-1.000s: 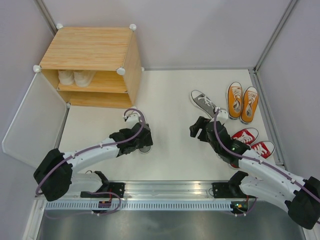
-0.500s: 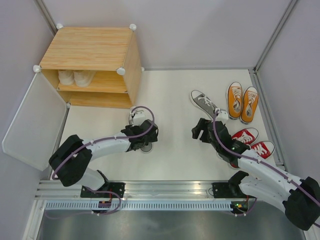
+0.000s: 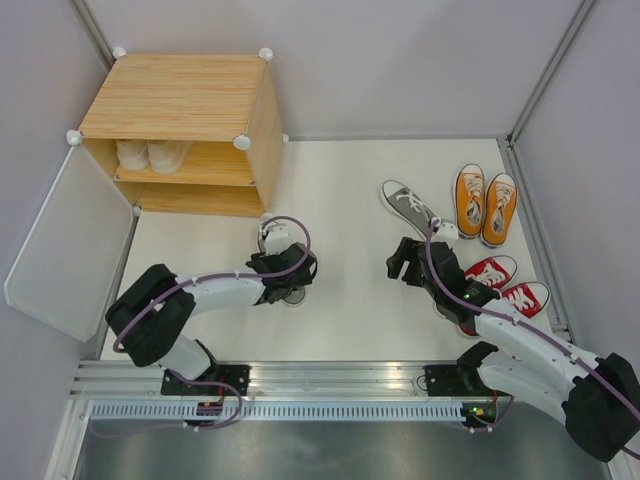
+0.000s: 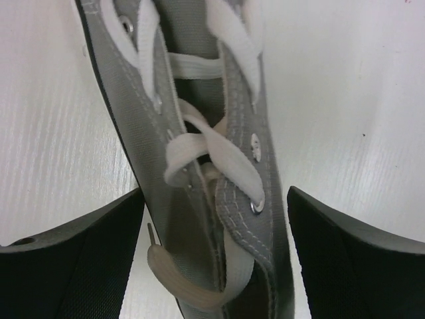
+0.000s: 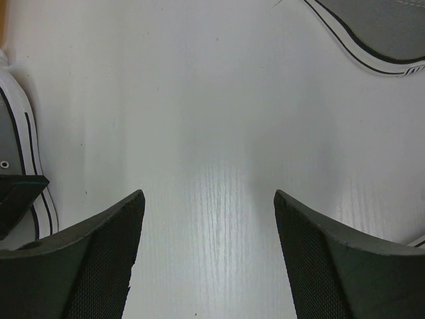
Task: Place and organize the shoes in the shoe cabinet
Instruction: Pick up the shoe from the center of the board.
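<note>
One grey shoe [image 4: 199,153] lies on the white table under my left gripper [image 4: 216,191]. The open jaws stand astride its laced upper, with a thin strip of table showing at the right finger. From above, the left gripper [image 3: 287,278] covers most of that shoe [image 3: 293,297]. The other grey shoe [image 3: 408,205] lies mid-table, just beyond my right gripper [image 3: 404,258], which is open over bare table [image 5: 209,199]. The orange pair [image 3: 485,203] and the red pair [image 3: 507,283] stand at the right. The shoe cabinet [image 3: 185,95] at the back left holds a cream pair [image 3: 150,153] on its shelf.
The cabinet's white door [image 3: 65,245] hangs open toward the left front. Grey walls close in the table on three sides. An aluminium rail [image 3: 330,378] runs along the near edge by the arm bases.
My left arm has swung in and its gripper has moved a little right, settling over the grey shoe, jaws narrowing slightly. The right gripper has drifted slightly right and nearer.
</note>
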Tool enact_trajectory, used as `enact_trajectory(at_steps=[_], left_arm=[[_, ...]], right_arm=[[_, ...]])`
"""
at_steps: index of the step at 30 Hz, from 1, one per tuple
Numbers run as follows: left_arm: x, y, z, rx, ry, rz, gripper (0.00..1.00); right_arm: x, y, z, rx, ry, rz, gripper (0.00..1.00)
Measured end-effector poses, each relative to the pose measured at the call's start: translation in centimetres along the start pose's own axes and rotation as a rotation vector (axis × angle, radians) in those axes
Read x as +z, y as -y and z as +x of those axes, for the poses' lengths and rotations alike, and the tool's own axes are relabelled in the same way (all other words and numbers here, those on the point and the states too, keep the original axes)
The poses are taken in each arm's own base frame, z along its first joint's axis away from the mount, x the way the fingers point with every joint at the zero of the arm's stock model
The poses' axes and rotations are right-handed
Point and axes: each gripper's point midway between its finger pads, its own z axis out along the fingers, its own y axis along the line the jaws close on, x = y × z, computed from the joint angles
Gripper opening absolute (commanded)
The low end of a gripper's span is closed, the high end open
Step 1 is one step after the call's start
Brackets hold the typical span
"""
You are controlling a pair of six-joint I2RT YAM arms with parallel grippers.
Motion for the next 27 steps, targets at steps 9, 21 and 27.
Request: enact_trajectory(at_steps=[9,21,27], left_arm=[[0.3,-0.4,0.2,-0.063,0.04,0.017,0.75],[0.1,-0.6,0.1,-0.102,0.069,0.046,0.1],[-1.8,-1.7,1.1,-0.069,0.002,0.054,0.02]], right_arm=[[-0.2,0.1,-0.2,0.001,0.007,-0.007,0.82],[-0.5,0.4,-0.1,-0.005,0.005,-0.009,0.82],[-0.5,0.4,-0.1,-0.004,0.001,-0.013,0.82]])
